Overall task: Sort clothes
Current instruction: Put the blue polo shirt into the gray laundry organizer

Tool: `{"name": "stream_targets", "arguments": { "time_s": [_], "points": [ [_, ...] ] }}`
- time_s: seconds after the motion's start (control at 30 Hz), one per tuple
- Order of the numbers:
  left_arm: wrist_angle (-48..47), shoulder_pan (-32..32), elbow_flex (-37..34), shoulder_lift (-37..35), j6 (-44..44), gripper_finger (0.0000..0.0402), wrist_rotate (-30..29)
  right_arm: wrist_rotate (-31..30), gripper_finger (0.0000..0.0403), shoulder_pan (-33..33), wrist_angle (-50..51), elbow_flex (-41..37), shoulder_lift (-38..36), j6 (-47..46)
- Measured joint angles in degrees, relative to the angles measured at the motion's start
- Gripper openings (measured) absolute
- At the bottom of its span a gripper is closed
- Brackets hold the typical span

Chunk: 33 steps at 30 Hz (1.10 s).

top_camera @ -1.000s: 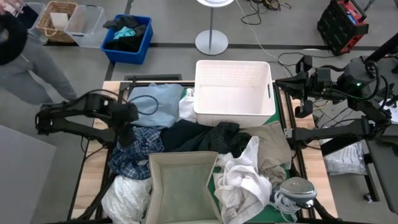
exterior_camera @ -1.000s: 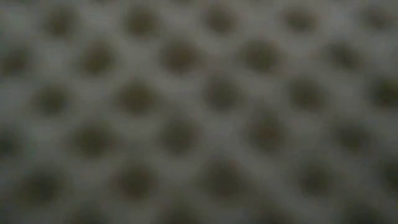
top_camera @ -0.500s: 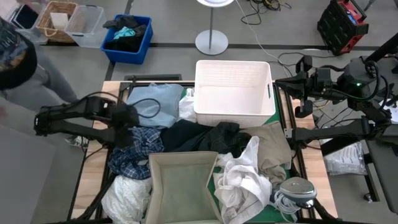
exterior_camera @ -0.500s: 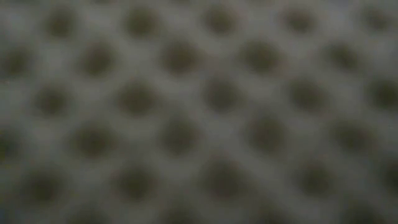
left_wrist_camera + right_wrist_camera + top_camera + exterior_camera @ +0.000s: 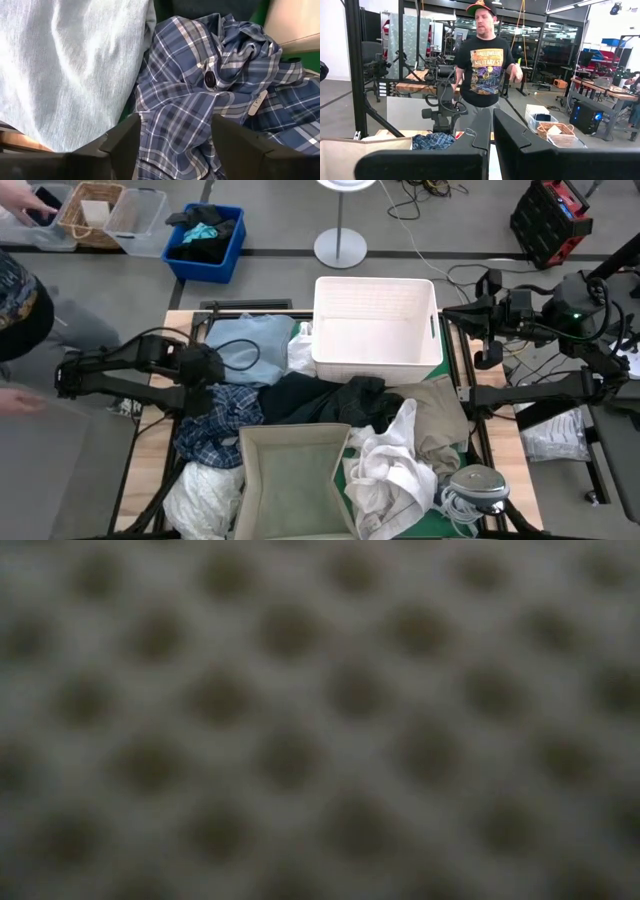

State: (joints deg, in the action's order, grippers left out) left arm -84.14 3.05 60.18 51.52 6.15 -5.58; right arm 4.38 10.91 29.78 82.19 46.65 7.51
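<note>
High view: left gripper (image 5: 203, 376) sits low over the seam between light blue shirt (image 5: 243, 348) and blue plaid shirt (image 5: 217, 423), arm reaching in from table's left edge; pose same as 0.5 s ago. Left wrist view — fingers (image 5: 123, 141) spread apart, plaid cloth showing between them, nothing pinched.

Right gripper (image 5: 489, 315) parked off the table's right-rear corner, beside the white bin (image 5: 376, 328); unchanged. Right wrist view: its fingers (image 5: 481, 131) pressed together, holding nothing.

Clothes, all on table:
- light blue shirt – rear left, white cloth between it and bin's left wall.
- blue plaid shirt – left, in front of it.
- black garment (image 5: 330, 397) – centre, just before the bin.
- khaki piece (image 5: 438, 412) – right.
- white piece (image 5: 390, 462) – front right.
- cream piece (image 5: 201, 494) – front left.
- tan fabric bin (image 5: 295, 478) – front centre.

Change vs. earlier: only the person (image 5: 22, 300) left of the table has shifted, hand now near the frame's left edge.

Low view: blocked by blurred mesh, nothing legible.
</note>
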Motion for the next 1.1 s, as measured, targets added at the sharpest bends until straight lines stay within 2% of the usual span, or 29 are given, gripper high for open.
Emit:
{"name": "stream_targets", "arguments": {
  "time_s": [0.13, 0.4, 0.63, 1.1],
  "points": [
    [0.1, 0.0, 0.0, 0.3, 0.3, 0.0238, 0.0, 0.0, 0.0013, 0.0, 0.0, 0.0, 0.0, 0.0],
    [0.7, 0.0, -0.3, 0.2, 0.6, 0.0239, 0.1, 0.0, 0.0013, 0.0, 0.0, 0.0, 0.0, 0.0],
    [0.8, 0.0, -3.8, 0.2, 3.9, 0.0233, 1.3, 0.0, 0.0013, 0.0, 0.0, 0.0, 0.0, 0.0],
    [4.9, 0.0, -11.1, -0.3, 4.0, 0.0233, 1.8, 0.0, 0.0013, 0.0, 0.0, 0.0, 1.2, 0.0]
  ]
}}
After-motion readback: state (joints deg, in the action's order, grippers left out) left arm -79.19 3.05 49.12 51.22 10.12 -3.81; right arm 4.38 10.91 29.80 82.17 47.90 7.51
